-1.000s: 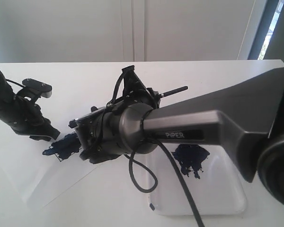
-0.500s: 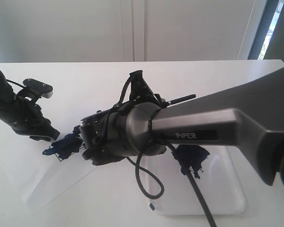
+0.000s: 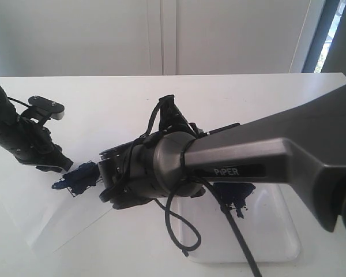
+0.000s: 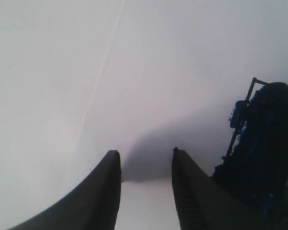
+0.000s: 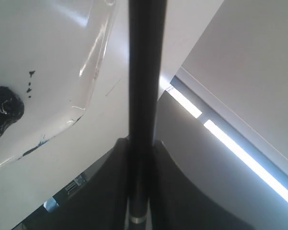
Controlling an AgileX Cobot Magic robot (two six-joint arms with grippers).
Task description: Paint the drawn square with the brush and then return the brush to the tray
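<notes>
The drawn square [image 3: 81, 178], smeared with dark blue paint, lies on the white paper; its black outline and blue fill also show in the left wrist view [image 4: 261, 158]. My right gripper [image 3: 106, 180] hangs just right of the square, shut on the brush. Its black handle [image 5: 144, 72] runs between the fingers, with the silver ferrule [image 5: 138, 219] at the base. The handle's end [image 3: 226, 127] sticks out behind the wrist, and the bristles are hidden. The glossy white tray [image 3: 271, 236] carries a dark blue blotch [image 3: 233, 193]. My left gripper [image 4: 146, 153] stands open over the paper beside the square.
The white paper sheet [image 3: 63, 219] covers the table's left front, and the tray's rim [image 5: 93, 62] lies close beside it. The right arm's thick link [image 3: 265, 156] crosses over the tray. A black cable [image 3: 181, 228] loops down from the wrist.
The right wrist has sunk lower and turned, so the brush handle's end has swung right and down. The left arm has stayed where it was.
</notes>
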